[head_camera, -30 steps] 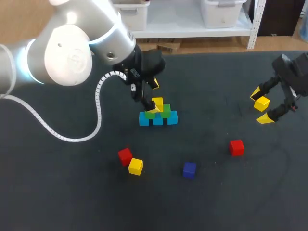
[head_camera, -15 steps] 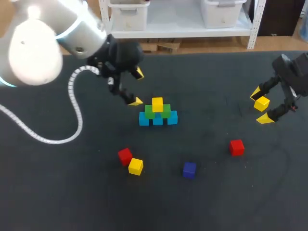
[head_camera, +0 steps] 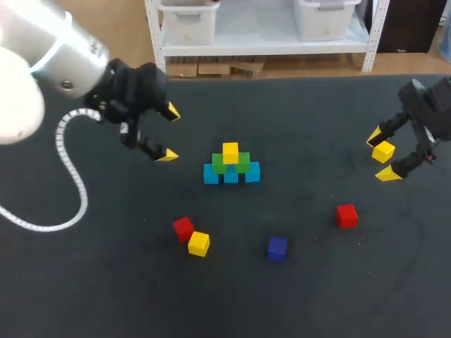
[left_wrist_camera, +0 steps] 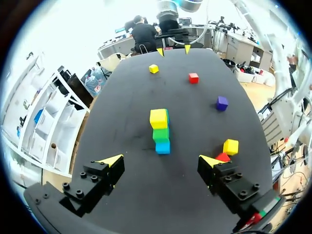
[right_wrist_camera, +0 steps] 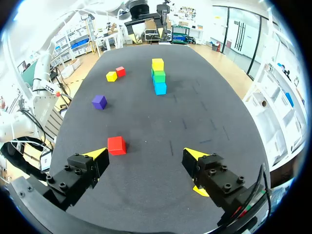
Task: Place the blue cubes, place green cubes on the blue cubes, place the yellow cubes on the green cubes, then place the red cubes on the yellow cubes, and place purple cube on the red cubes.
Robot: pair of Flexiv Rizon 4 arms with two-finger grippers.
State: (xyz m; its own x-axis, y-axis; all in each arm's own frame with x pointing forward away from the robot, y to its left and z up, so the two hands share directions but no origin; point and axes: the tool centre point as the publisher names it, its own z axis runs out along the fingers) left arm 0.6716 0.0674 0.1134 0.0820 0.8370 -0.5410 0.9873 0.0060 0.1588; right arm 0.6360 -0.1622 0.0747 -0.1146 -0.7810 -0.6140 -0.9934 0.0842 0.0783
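- Nearest: the purple cube point(head_camera: 277, 248), a spare yellow cube point(head_camera: 199, 243) and, just beside it, the paired red cube point(head_camera: 183, 227) lie loose on the bench point(head_camera: 317, 296). Bare surface on all sides leaves room to come down on them from above.
- The lone red cube point(head_camera: 346, 215) stands well apart on the right arm's side, with every face free.
- Mid-bench, the stack: the blue cubes point(head_camera: 231, 176) form a row with small gaps. The green cubes point(head_camera: 220, 166) sit on them, and the top yellow cube point(head_camera: 230, 151) is centred over the greens' gap, so each tier bridges the one below.
- The left end effector point(head_camera: 169, 134), fingers spread and empty, hangs beside the stack and clear of it.
- The right end effector point(head_camera: 380, 156), fingers spread, is near the bench's right edge. An outlying yellow cube point(head_camera: 383, 150) shows between its fingers, probably resting unclasped on the bench, since the wrist view half hides it under one finger.
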